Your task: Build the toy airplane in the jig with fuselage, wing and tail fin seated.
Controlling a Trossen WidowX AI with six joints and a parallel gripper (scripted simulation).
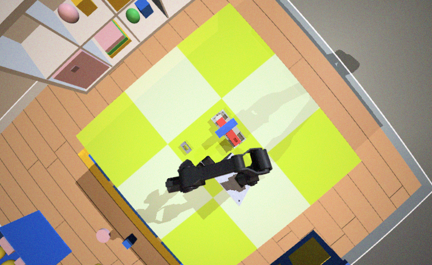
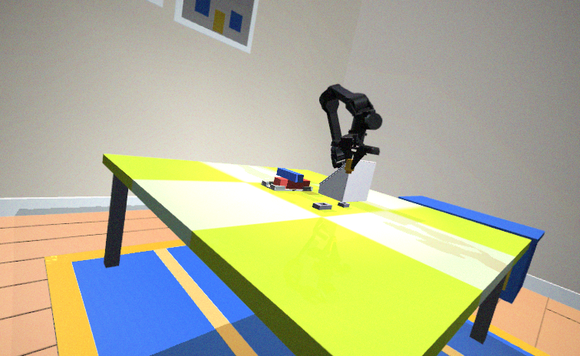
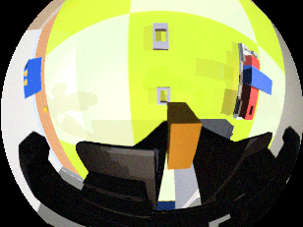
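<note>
the bench (image 1: 231, 49) (image 2: 350, 274) (image 3: 143, 73) carries the cradle (image 1: 243, 136) (image 2: 278, 187) (image 3: 241, 48), the landmark here. the black arm (image 1: 218, 169) (image 2: 334, 119) reaches over beside it, on the side of the cradle's tail end. within the cradle lies the red fuselage (image 1: 233, 138) (image 2: 298, 184) (image 3: 250, 104), apparently flat, its long axis along the cradle. the blue wing (image 1: 226, 128) (image 2: 289, 174) (image 3: 261, 81) runs crosswise over it; whether its tab is fully down i cannot tell.

the end effector (image 2: 349, 164) (image 3: 175, 125) is pinching the orange tail fin (image 2: 349, 166) (image 3: 184, 146), well apart from the cradle and above the bench. from above, the arm masks the fin. in the wrist view the cradle lies to the right of the fin and farther out, with the tail socket (image 1: 235, 140) (image 3: 251, 110) at the cradle's nearer end.

the fin stands about upright, and its top edge seems to run roughly with the cradle's length, so i judge the coming move is mainly a sideways carry at height, with a small turn at most, then a straight lowering. the tab is out of sight; a skewed approach could catch the socket's rim or nudge the wing.
</note>
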